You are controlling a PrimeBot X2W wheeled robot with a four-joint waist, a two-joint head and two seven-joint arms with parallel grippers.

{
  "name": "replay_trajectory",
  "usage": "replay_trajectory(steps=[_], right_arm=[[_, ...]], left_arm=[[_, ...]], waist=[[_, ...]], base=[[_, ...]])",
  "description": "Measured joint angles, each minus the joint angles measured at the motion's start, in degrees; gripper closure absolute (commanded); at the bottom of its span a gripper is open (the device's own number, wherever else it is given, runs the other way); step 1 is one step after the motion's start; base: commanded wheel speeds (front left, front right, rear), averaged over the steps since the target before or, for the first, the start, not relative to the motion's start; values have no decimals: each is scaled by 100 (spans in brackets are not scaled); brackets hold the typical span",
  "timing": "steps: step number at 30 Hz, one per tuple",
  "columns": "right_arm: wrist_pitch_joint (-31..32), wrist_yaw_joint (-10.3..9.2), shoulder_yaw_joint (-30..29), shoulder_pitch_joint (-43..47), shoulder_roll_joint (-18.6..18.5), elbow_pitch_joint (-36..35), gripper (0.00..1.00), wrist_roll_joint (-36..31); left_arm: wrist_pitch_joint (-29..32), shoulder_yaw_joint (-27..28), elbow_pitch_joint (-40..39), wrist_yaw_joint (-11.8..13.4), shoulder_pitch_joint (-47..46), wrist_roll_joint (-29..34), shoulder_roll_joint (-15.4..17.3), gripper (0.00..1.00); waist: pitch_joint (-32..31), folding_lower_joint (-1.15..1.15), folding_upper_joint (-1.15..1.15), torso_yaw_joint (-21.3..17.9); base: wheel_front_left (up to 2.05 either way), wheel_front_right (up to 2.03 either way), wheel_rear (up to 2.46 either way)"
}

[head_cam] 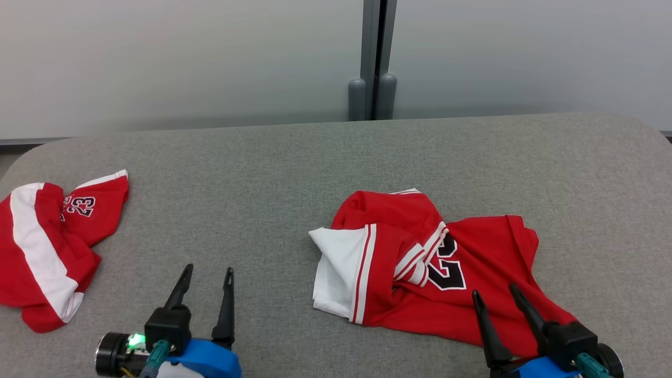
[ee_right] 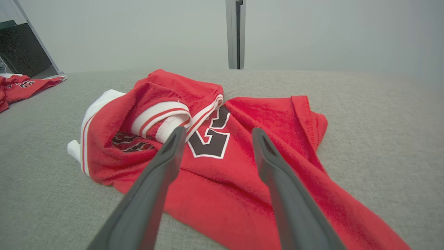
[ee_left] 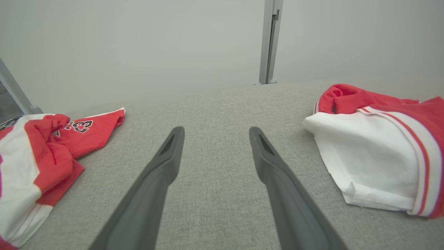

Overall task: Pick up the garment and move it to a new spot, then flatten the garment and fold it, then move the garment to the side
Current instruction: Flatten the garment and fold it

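Observation:
A crumpled red garment (head_cam: pixel 472 262) with white trim and a black number lies on the grey table (head_cam: pixel 262 168), right of centre; it appears as the garment (ee_right: pixel 242 146) in the right wrist view and as the garment (ee_left: pixel 381 152) at the right of the left wrist view. My right gripper (head_cam: pixel 494 291) hovers open over its near edge, nothing between the fingers; the wrist view looks past the right gripper (ee_right: pixel 216 133) onto the number. My left gripper (head_cam: pixel 208 272) stands open over bare cloth to the garment's left, the left gripper (ee_left: pixel 216 133) holding nothing.
A second red and white garment (head_cam: pixel 47 247) with a number lies bunched at the table's left edge, seen also as that garment (ee_left: pixel 41 152) in the left wrist view. A pale wall with a grey post (head_cam: pixel 374 58) stands behind the table.

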Motion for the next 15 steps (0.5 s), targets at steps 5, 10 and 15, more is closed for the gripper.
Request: replay_trajectory(steps=[5,10,15], right_arm=[[0,0,-27,-135,0,-57,0,-54],[0,0,-34,-192,-3,-96,0,-79],[0,0,3,-198,-2,-152,0,-79]], left_arm=[[-1,-493,225,-58,-437,93,0,0],[-1,-1182,827,-83,-932,90,-3,0],[-1,-2018,1903,-103,-1384,-156,13,0]], waist=[[80,0,0,-119],[158,0,0,-304],[225,0,0,-507]], base=[[0,0,0],[0,0,0],[0,0,0]])
